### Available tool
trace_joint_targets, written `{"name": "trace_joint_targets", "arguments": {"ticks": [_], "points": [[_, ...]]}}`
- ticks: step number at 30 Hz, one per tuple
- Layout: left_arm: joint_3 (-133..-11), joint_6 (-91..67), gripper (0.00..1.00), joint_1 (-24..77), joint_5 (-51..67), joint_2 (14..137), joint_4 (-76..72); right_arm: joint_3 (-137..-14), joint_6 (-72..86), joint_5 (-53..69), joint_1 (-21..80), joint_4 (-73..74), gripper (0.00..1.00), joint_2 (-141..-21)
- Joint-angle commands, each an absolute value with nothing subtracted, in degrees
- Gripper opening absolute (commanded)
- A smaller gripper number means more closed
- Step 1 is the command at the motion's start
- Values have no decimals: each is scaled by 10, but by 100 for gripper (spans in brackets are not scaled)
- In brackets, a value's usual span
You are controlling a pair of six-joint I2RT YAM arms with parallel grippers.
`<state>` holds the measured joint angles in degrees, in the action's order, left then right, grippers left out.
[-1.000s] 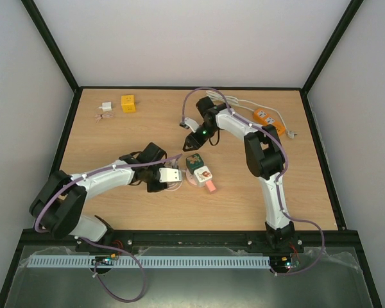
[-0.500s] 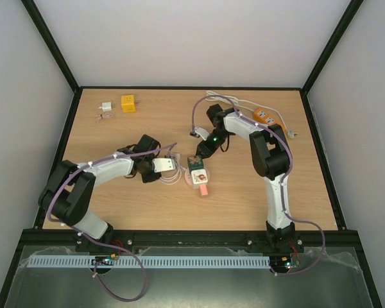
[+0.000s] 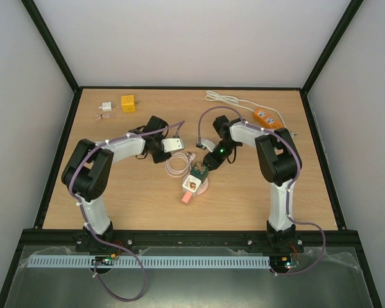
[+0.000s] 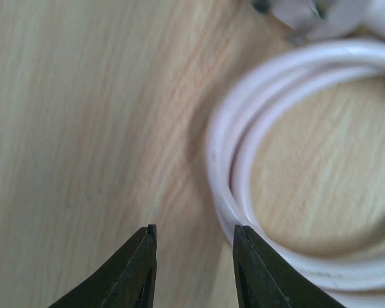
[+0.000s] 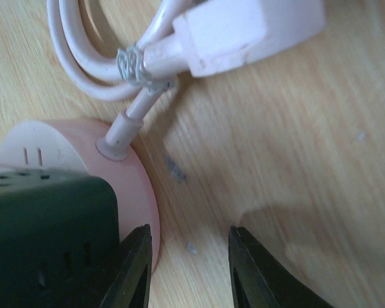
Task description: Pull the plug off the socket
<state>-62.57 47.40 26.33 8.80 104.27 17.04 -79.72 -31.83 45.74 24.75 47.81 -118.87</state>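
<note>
A round pink socket [image 3: 201, 185] lies mid-table with a dark green adapter [image 3: 199, 172], a white cube [image 3: 191, 185] and a pink piece [image 3: 187, 197] stacked on it in a row. Its white cable coil [image 3: 177, 165] lies to the left. In the right wrist view the pink socket [image 5: 77, 160] and green adapter [image 5: 45, 237] are just left of my open right gripper [image 5: 187, 240], whose left finger sits by the socket's rim. A white plug [image 5: 244, 32] lies beyond. My left gripper [image 4: 194, 232] is open and empty beside the coil [image 4: 244, 167], over bare wood.
An orange power strip [image 3: 267, 120] with a white cord [image 3: 228, 99] lies at the back right. A yellow block [image 3: 128, 102] and a small white adapter [image 3: 106, 107] lie at the back left. Dark frame rails border the table.
The left gripper has drawn back toward the far side, off the coil. The right gripper has moved nearer, down to the socket. The socket stack has swung so its pink end points near-left.
</note>
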Motion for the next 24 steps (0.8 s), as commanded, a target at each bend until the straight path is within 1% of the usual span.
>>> {"name": "trace_joint_targets", "arguments": {"ticks": [1, 7, 10, 12, 15, 20, 24], "points": [[-666, 461, 37, 267, 123, 1075, 172, -751, -313, 462, 241, 446, 34, -1140], [-737, 444, 37, 267, 149, 1134, 194, -697, -291, 483, 233, 393, 35, -1106], [-768, 428, 39, 245, 200, 1127, 233, -688, -284, 489, 233, 384, 36, -1102], [-746, 442, 43, 228, 223, 1091, 248, -679, -281, 490, 233, 375, 37, -1099], [-682, 476, 47, 224, 198, 1003, 250, -664, -279, 496, 233, 363, 37, -1097], [-594, 497, 48, 236, 193, 917, 285, -662, -285, 503, 233, 365, 37, -1104], [-530, 484, 48, 259, 168, 901, 262, -663, -287, 510, 233, 364, 37, -1109]]}}
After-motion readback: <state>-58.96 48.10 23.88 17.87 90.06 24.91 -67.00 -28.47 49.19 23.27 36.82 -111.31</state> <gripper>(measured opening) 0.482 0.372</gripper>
